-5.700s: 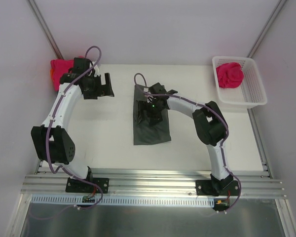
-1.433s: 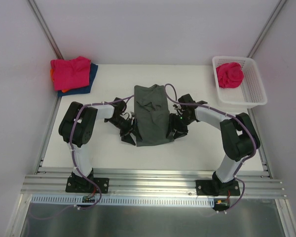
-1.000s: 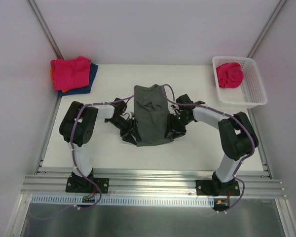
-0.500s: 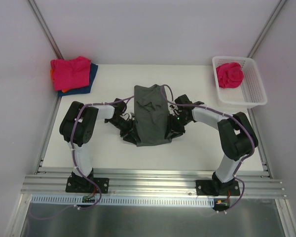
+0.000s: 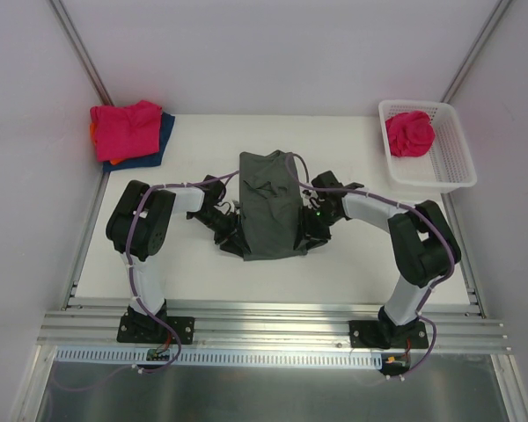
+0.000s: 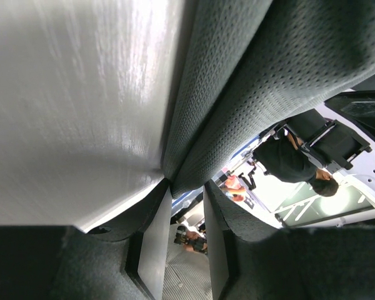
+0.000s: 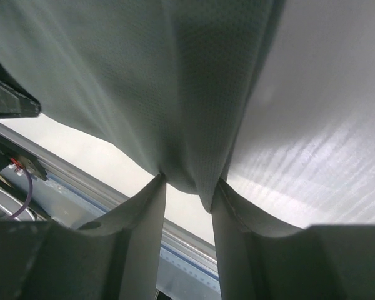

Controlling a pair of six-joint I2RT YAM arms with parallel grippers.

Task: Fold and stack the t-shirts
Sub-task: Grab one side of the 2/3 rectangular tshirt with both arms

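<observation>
On the white table (image 5: 185, 264), a dark grey t-shirt (image 5: 268, 207) lies in a long folded strip at centre, flanked by both arms. A white lattice basket (image 5: 453, 171) at the far right corner holds a crumpled pink t-shirt (image 5: 409, 134). The folded stack (image 5: 128, 132) of pink, blue and orange shirts sits far left, well apart. The left gripper (image 5: 231, 236) and the right gripper (image 5: 310, 233) are still part open at the grey shirt's side edges.

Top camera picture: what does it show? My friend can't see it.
A dark grey t-shirt lies on the table, its side edges between the still-open fingers of the left gripper and right gripper. A folded stack, pink on top, sits far left. A white basket far right holds a crumpled pink shirt.
</observation>
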